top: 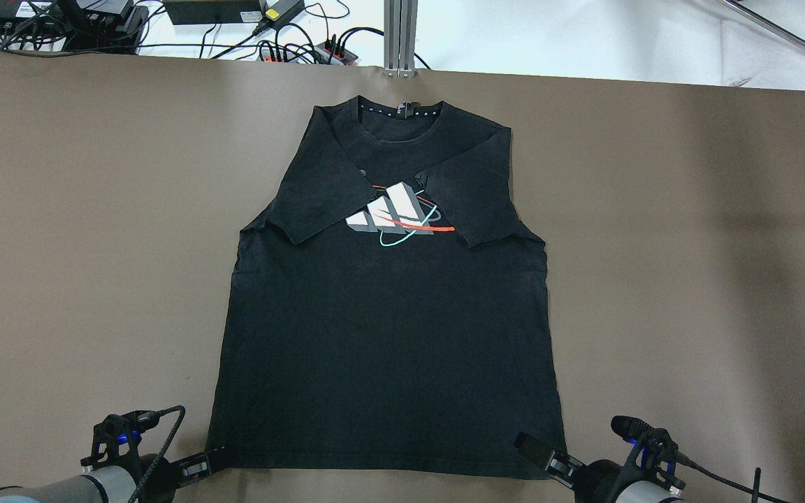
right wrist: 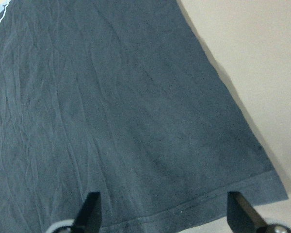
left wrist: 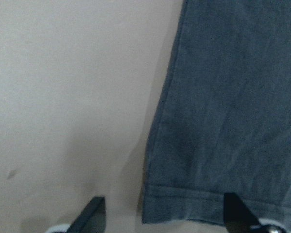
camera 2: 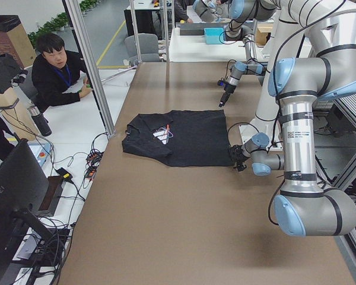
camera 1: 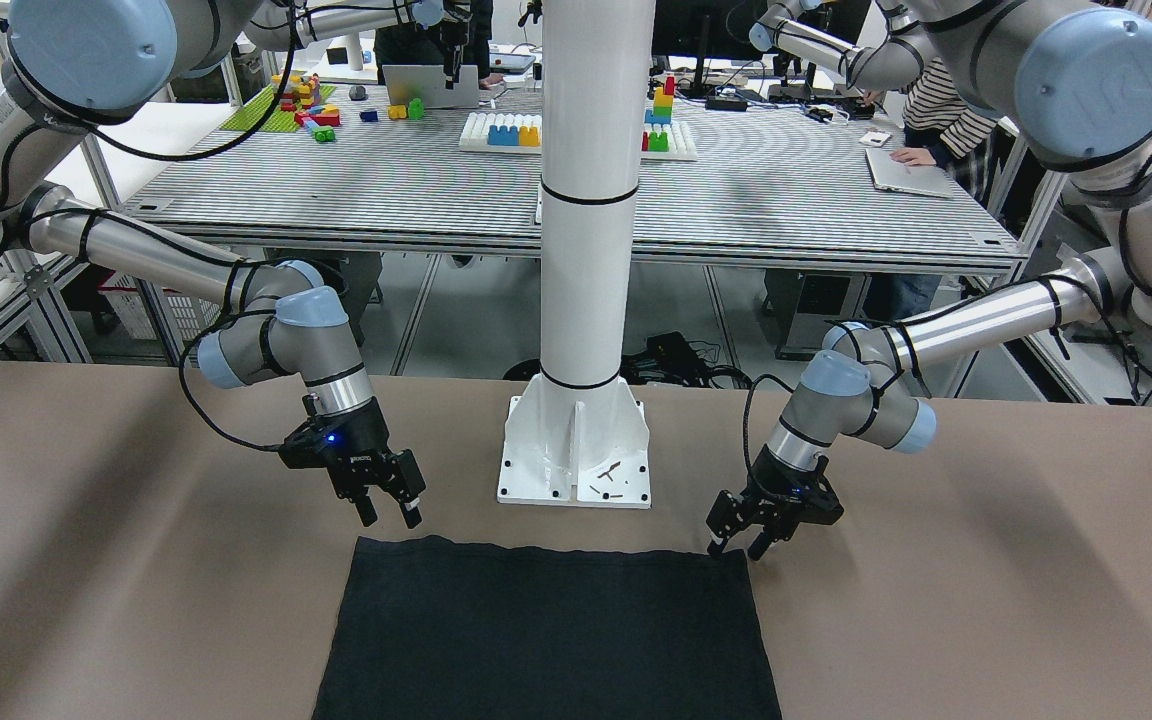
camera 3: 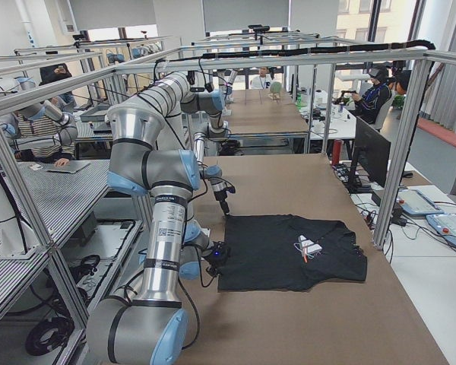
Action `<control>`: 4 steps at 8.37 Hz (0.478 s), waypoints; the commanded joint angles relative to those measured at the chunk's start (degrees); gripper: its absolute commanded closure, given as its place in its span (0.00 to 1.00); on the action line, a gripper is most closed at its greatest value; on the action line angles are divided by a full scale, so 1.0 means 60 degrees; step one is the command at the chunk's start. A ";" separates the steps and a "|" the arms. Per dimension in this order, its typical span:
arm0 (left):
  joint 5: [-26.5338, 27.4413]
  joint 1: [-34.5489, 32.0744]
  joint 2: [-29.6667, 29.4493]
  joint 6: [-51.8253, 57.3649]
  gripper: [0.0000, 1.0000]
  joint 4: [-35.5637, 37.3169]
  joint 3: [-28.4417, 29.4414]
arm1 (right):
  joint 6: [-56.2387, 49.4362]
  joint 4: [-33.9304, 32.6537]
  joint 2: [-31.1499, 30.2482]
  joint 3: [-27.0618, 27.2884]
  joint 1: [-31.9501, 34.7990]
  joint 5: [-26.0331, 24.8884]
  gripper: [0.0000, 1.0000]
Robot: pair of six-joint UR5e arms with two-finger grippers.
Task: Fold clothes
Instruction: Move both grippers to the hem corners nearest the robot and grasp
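The shirt (top: 381, 335) lies flat on the desk (top: 689, 279), front up, with its collar far from the robot. Both sleeves (top: 318, 188) are turned in over the print (top: 392, 213), and the hem is on the robot's side. The left pincer (camera 1: 736, 545) and the right pincer (camera 1: 389, 518) are both spread, one at each hem corner, gripping nothing.

We think the main risk is a pinch that catches only the top layer or misses altogether. In the left wrist view the corner (left wrist: 145, 218) sits nearer one finger than the other. An uneven lift would skew the fold, and dragging could spring the sleeves open.

The overhead and side views show the sleeves and print. The front-facing view cuts them off, but it shows the right pincer seemingly higher off the hem than the left.
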 commanded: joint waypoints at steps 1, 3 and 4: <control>0.0056 -0.0004 0.0031 -0.0031 0.93 -0.0023 -0.0085 | 0.0000 0.0000 0.0000 -0.0001 0.0000 0.0000 0.08; 0.0114 -0.0019 0.0046 -0.0016 1.00 -0.0023 -0.0099 | -0.0014 0.0000 -0.0058 -0.0059 0.0000 0.0000 0.08; 0.0114 -0.0019 0.0060 -0.0016 1.00 -0.0023 -0.0172 | -0.0073 0.0000 -0.0102 -0.0248 0.0000 0.0000 0.08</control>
